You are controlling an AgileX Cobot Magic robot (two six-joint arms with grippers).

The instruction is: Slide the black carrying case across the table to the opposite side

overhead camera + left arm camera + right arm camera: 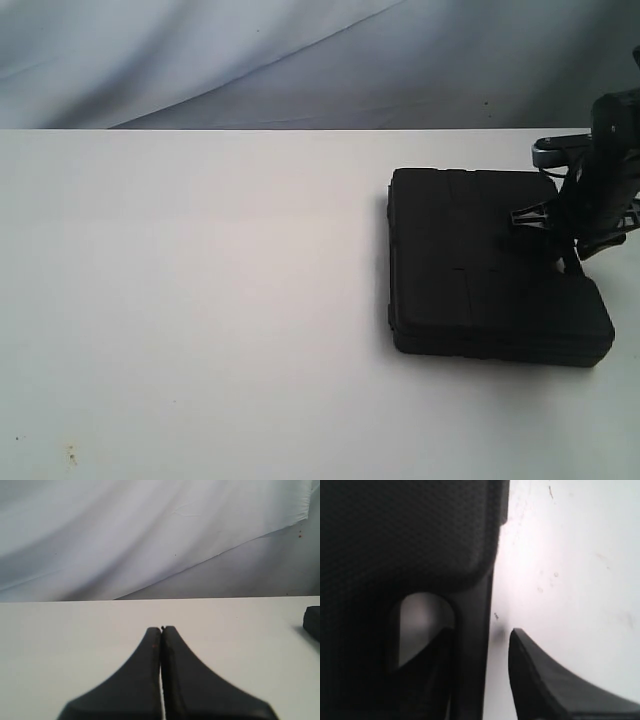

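The black carrying case (470, 260) looks stiff, weighty; the right gripper (481, 632), spread, straddles its handle (475, 605), a good hold. Left gripper (161, 628) pressed together.

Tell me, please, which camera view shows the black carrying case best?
The exterior view: nearly the whole black carrying case shows, lying flat on the table. The right wrist view gives only a close-up of its textured edge and handle opening; the left wrist view catches just one corner at the frame's edge.
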